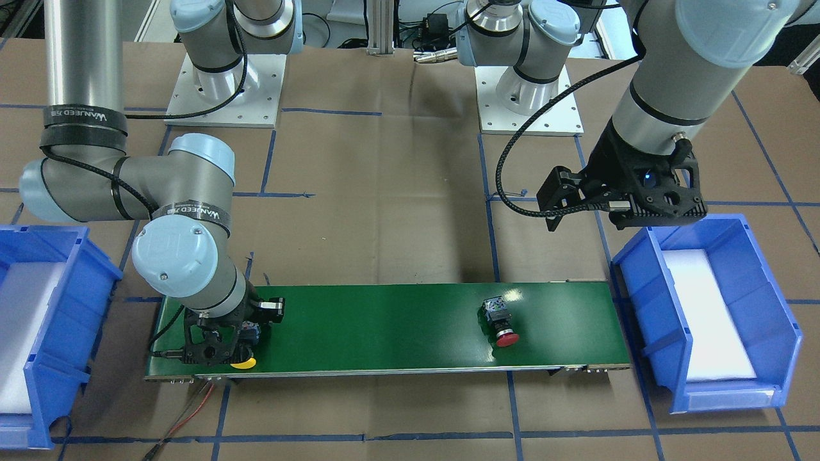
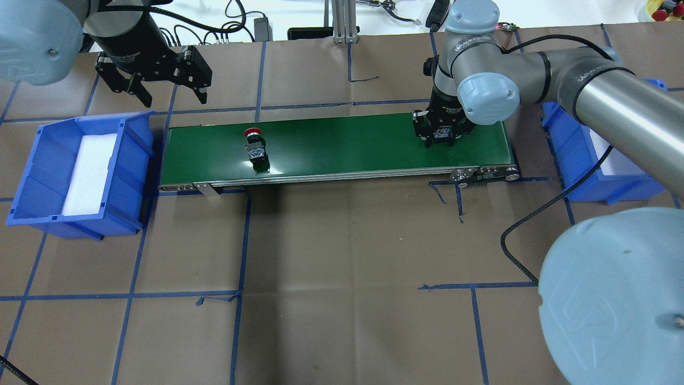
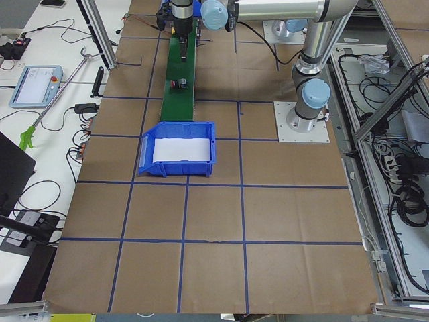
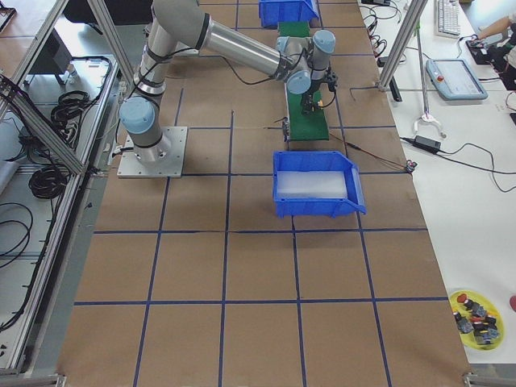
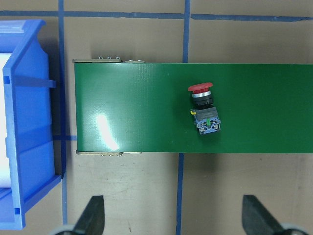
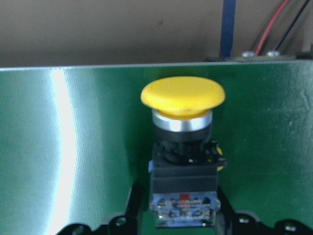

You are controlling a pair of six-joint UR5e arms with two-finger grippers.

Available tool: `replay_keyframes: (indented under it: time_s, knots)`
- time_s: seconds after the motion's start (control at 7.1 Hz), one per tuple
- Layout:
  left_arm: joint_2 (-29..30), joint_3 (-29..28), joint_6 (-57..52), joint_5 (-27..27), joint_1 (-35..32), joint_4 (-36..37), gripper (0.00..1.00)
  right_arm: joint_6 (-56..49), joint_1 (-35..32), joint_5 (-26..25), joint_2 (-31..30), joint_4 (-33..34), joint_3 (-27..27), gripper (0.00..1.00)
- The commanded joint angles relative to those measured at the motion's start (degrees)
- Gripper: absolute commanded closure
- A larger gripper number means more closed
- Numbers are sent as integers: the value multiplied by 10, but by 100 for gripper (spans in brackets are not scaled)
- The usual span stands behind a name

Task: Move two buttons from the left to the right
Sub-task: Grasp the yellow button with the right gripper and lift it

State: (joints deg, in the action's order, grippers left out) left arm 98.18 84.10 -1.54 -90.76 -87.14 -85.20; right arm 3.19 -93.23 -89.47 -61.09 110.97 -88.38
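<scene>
The yellow button [image 6: 182, 100] lies on the green conveyor belt [image 2: 347, 144] at its right end. My right gripper [image 6: 182, 208] is down over it, its fingers on both sides of the black body, closing but not yet shut on it. The yellow cap pokes out beneath that gripper in the front view [image 1: 244, 363]. The red button [image 2: 255, 145] lies on its side on the left part of the belt, also seen in the left wrist view [image 5: 204, 107]. My left gripper [image 2: 173, 97] is open and empty, raised beyond the belt's left end.
A blue bin [image 2: 32, 160] with a white foam liner stands off the belt's left end. A second blue bin [image 2: 604, 182] stands off the right end, partly behind my right arm. Red and black wires [image 1: 186, 416] run from the belt's right end.
</scene>
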Motion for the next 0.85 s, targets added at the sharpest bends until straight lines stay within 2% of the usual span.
replay_keyframes:
  time_s: [0.0,0.28,0.56,0.7]
  knots:
    - [-2,0,-5,1,0,0,0,-5,12,-3,-28,-63,24,94]
    - [-11,1,-4,0,0,-8,0,-39,65,-1,-68,-122,49,94]
    - [-12,-2,-5,-1,0,-29,0,-140,177,2,-91,-174,79,94]
    - [-12,-2,-5,-1,1,-28,0,-216,240,3,-84,-175,87,95]
